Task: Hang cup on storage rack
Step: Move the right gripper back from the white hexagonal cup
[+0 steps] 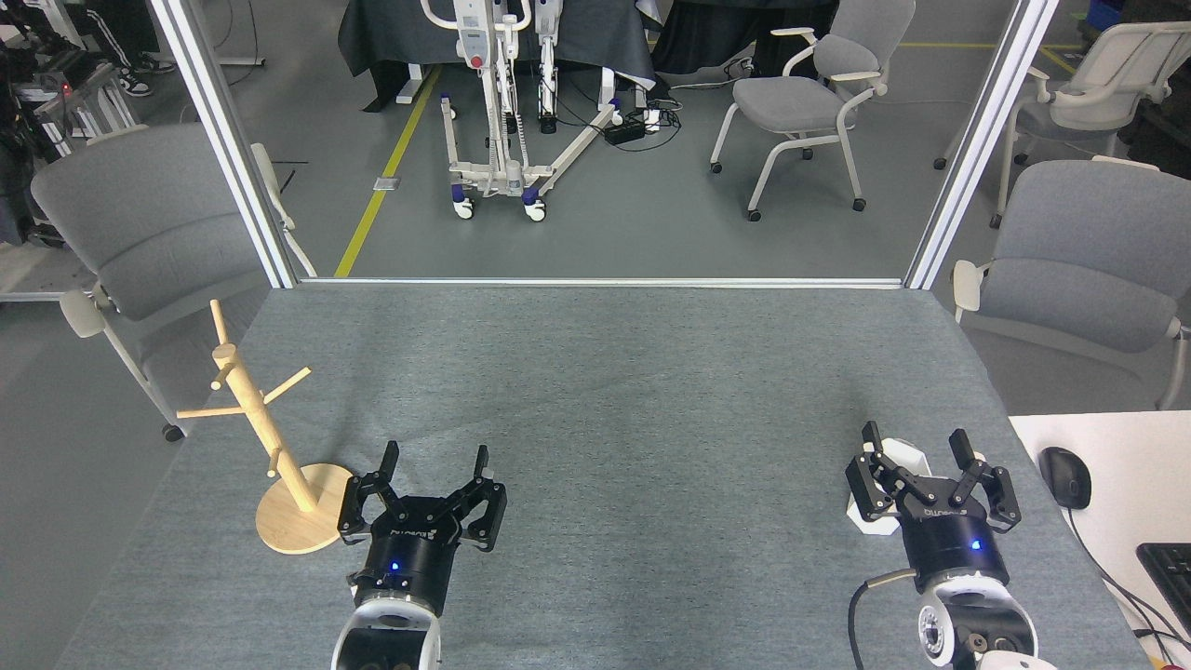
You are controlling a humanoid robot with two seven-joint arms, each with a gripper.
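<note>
The white cup (901, 462) stands on the grey table mat at the right, mostly hidden behind my right gripper (916, 445). That gripper is open, its fingers spread on either side of the cup's rim. The wooden storage rack (256, 419) rises on its round base (300, 510) at the left edge of the table, post slanted, pegs bare. My left gripper (435, 458) is open and holds nothing, just right of the rack's base.
The grey mat (595, 400) covers the table up to a metal frame at the back. A white desk with a black mouse (1065, 476) and keyboard (1170, 569) adjoins at the right. Grey chairs stand beyond both sides.
</note>
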